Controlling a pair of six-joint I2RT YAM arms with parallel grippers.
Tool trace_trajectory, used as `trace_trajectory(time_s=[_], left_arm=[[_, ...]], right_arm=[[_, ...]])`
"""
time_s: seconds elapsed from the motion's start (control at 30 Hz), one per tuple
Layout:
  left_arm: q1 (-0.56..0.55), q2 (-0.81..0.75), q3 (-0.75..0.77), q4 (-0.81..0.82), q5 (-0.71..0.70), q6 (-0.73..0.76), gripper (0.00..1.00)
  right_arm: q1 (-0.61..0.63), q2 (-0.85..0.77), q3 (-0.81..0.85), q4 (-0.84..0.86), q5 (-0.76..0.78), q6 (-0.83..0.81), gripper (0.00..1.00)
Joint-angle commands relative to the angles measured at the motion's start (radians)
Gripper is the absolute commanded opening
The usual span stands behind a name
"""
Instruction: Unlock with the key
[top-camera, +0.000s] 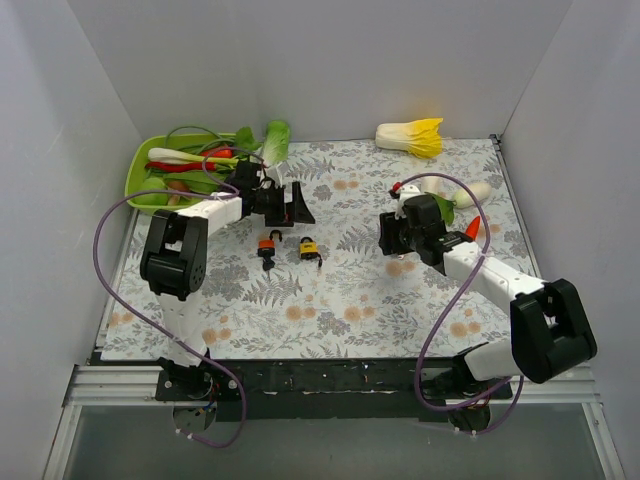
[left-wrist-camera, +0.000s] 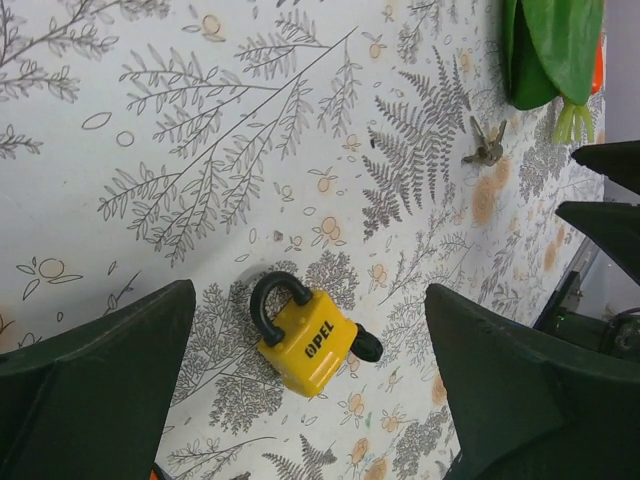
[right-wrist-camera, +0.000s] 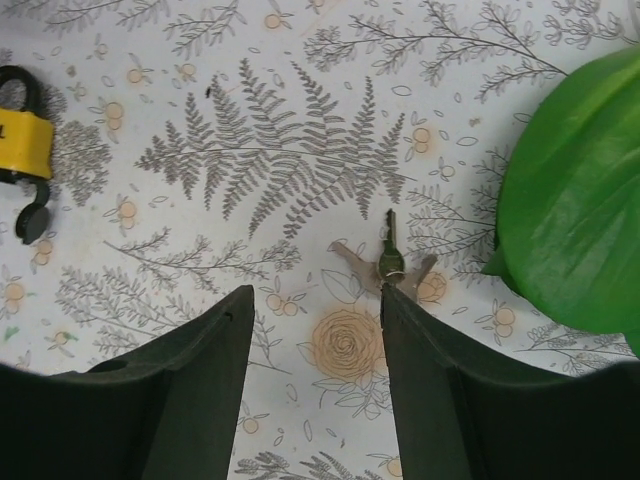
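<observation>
Leafy cloth (top-camera: 350, 300) holds the yellow padlock (left-wrist-camera: 305, 340), shut and lying under the wide-open left gripper (left-wrist-camera: 310, 400), while the keys (right-wrist-camera: 388, 262) lie untouched just in front of the open, empty right gripper (right-wrist-camera: 315, 340), so all the unlocking is left to do.

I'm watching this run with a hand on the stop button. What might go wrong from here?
The keys lie flat, so the open right gripper may slip off them. The leaf sits close beside them and might get pinched too. The yellow padlock has what looks like a second lock beside it; the key may go to the wrong one.
</observation>
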Motion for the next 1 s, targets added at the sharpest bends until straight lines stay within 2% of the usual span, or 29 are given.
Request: trace_trajectory(time_s=[0.0,0.17,0.4,0.97], left_arm=[[-0.031,-0.117,0.004,0.003,-0.071,0.04,0.98],[-0.058,-0.179,0.026,0.003,-0.12,0.047,0.98],[-0.074,-0.289,0.058,0.025,-0.195,0.029,0.98],[-0.076,-0.369,-0.066,0.084,-0.209,0.027,0.98]], right_arm=[[-0.012,0.036,-0.009,0.028,0.145,0.018,0.6],[-0.056,0.083,-0.004,0.033,0.141,0.052,0.58],[-0.099,0.149,-0.006,0.053,0.05,0.084,0.56],[-0.124,0.217,-0.047,0.102,0.02,0.131,0.47]])
